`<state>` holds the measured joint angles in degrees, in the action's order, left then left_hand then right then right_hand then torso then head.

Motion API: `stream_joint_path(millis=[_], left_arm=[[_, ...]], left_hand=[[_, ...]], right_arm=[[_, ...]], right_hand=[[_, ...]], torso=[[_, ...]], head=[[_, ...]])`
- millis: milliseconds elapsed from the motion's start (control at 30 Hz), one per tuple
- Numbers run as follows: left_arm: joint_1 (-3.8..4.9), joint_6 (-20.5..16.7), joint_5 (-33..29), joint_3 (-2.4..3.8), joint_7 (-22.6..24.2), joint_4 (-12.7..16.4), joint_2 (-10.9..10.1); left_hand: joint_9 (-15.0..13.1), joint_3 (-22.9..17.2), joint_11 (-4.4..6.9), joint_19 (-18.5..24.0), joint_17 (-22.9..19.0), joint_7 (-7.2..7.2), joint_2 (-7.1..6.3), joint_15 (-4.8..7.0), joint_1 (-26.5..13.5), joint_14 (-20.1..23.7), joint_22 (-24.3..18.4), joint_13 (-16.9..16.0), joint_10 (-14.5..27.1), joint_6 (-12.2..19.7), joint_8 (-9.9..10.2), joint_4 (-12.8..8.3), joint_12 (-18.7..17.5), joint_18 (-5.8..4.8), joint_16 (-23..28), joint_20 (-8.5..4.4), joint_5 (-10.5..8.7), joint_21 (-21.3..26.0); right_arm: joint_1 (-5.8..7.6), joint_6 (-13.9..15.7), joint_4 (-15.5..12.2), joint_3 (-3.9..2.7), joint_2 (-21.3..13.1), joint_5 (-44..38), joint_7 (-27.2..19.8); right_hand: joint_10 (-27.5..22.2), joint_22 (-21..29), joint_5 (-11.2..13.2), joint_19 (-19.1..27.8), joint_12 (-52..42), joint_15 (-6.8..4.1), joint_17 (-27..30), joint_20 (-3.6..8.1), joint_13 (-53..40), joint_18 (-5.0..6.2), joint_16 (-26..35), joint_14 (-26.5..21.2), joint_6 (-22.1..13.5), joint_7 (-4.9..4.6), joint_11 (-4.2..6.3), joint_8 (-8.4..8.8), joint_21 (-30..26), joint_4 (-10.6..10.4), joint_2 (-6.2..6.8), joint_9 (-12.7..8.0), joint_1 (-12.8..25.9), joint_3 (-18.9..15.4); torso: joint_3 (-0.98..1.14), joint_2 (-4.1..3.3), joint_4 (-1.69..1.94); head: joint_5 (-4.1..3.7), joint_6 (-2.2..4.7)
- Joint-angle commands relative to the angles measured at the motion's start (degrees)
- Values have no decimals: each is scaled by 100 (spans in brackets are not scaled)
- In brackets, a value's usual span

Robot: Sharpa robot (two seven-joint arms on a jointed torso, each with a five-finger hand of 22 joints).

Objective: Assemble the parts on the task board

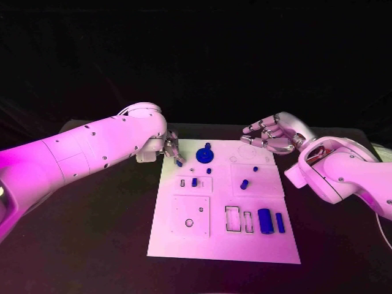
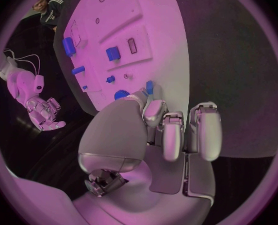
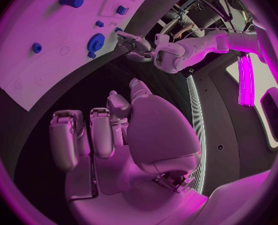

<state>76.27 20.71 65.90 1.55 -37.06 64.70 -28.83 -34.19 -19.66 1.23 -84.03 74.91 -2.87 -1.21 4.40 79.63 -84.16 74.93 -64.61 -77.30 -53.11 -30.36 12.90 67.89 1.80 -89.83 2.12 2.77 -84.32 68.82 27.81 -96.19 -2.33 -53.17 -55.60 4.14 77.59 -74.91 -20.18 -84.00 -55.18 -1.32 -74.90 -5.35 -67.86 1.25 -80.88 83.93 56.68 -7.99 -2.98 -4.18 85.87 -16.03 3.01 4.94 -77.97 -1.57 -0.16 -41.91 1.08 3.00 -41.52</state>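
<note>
L hand (image 1: 170,149) sits at the board's (image 1: 222,242) far-left edge, fingers bunched, pinching a small blue peg (image 1: 178,163) at the tips. L wrist view shows the peg (image 2: 149,87) sticking out past the fingertips (image 2: 153,110), just over the board edge (image 2: 167,45); head view has most of that hand hidden behind the arm, so the exact grip is hard to read. R wrist view catches the L hand (image 3: 133,44) from across, tips close by the gear (image 3: 95,41).

R hand (image 1: 271,134) hovers off the board's far-right corner, fingers loosely curled and apart, nothing in it; its own wrist view shows the fingers (image 3: 82,137) over bare table, board (image 3: 45,70) beyond.

On board: gear (image 1: 205,152) near far edge w/ a small stud (image 1: 208,171) below it, short cylinder (image 1: 245,184) mid-right, big cylinder (image 1: 264,220) and slim bar (image 1: 280,223) side by side near the front right, next to rectangular slots (image 1: 239,219). A tiny part (image 1: 194,182) stands in the mid-left block; shape too small to tell.
</note>
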Motion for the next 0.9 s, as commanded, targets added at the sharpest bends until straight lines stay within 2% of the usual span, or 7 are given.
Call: stream_joint_path(millis=[33, 367, 467, 667, 800, 900], left_arm=[[-4, -411, -214, 2, 145, 127, -55], [-43, -1132, -395, -2, 214, 1063, -577], [-105, -1322, -409, -4, 214, 1382, -770], [-288, -1631, -308, -7, 199, 1959, -1140], [-377, -1680, -185, -17, 201, 2192, -1296], [-418, -1670, -58, -48, 199, 2291, -1366]], left_hand=[[-299, -611, 4, -221, 1509, 1, -88, -1, -47, -584, 924, -9, -54, 48, -90, -564, 34, -4, -17, -20, 16, -27], [-376, -842, 16, -239, 1509, 13, -222, 6, -116, -584, 953, -35, -95, 45, -134, -631, 61, -11, -17, -27, 16, -48], [-396, -916, 20, -248, 1509, 16, -259, 10, -136, -584, 966, -44, -112, 38, -144, -648, 71, -14, -17, -31, 15, -59], [-421, -1019, 26, -270, 1509, 21, -313, 16, -164, -584, 999, -59, -137, 30, -156, -669, 86, -23, -17, -36, 15, -87], [-427, -1046, 28, -275, 1509, 22, -329, 17, -172, -584, 1006, -61, -142, 28, -158, -674, 88, -25, -17, -38, 15, -93], [-439, -1106, 30, -279, 1509, 25, -366, 19, -187, -584, 1013, -65, -152, 22, -161, -687, 92, -27, -17, -40, 15, -98]], right_arm=[[-4, -69, 0, 0, 7, -24, -50], [-4, -73, 8, 0, 6, -18, -47], [-4, -76, 15, 0, 7, -15, -47], [-4, -82, 27, 4, 5, -5, -47], [-4, -83, 33, 7, 4, -3, -47], [-4, -84, 38, 8, 5, -2, -47]], right_hand=[[-36, -774, 0, -14, -8, 9, -220, 18, -1, 76, 35, 332, 33, 3, 8, 2, -33, -4, -58, 7, -14, -40], [-36, -773, 0, -14, -8, 9, -220, 18, -1, 76, 35, 332, 33, 3, 8, 2, -34, -5, -59, 7, -13, -40], [-35, -769, 0, -10, -9, 9, -217, 18, -2, 77, 37, 332, 34, 3, 8, 2, -37, -6, -63, 7, -12, -42], [-35, -769, 0, -10, -9, 9, -217, 18, -2, 77, 37, 332, 34, 3, 8, 2, -37, -6, -63, 7, -12, -42], [-35, -769, 0, -10, -9, 9, -217, 18, -2, 77, 37, 332, 34, 3, 8, 2, -37, -6, -63, 7, -12, -42], [-35, -769, 0, -10, -9, 9, -217, 18, -2, 77, 37, 332, 34, 3, 8, 2, -37, -6, -63, 7, -12, -42]], torso=[[1, 1, 1], [3, 5, 11], [1, 6, 12], [-1, 19, 35], [0, 28, 47], [0, 28, 49]], head=[[1, -1], [12, -6], [13, -12], [15, -34], [23, -50], [29, -54]])
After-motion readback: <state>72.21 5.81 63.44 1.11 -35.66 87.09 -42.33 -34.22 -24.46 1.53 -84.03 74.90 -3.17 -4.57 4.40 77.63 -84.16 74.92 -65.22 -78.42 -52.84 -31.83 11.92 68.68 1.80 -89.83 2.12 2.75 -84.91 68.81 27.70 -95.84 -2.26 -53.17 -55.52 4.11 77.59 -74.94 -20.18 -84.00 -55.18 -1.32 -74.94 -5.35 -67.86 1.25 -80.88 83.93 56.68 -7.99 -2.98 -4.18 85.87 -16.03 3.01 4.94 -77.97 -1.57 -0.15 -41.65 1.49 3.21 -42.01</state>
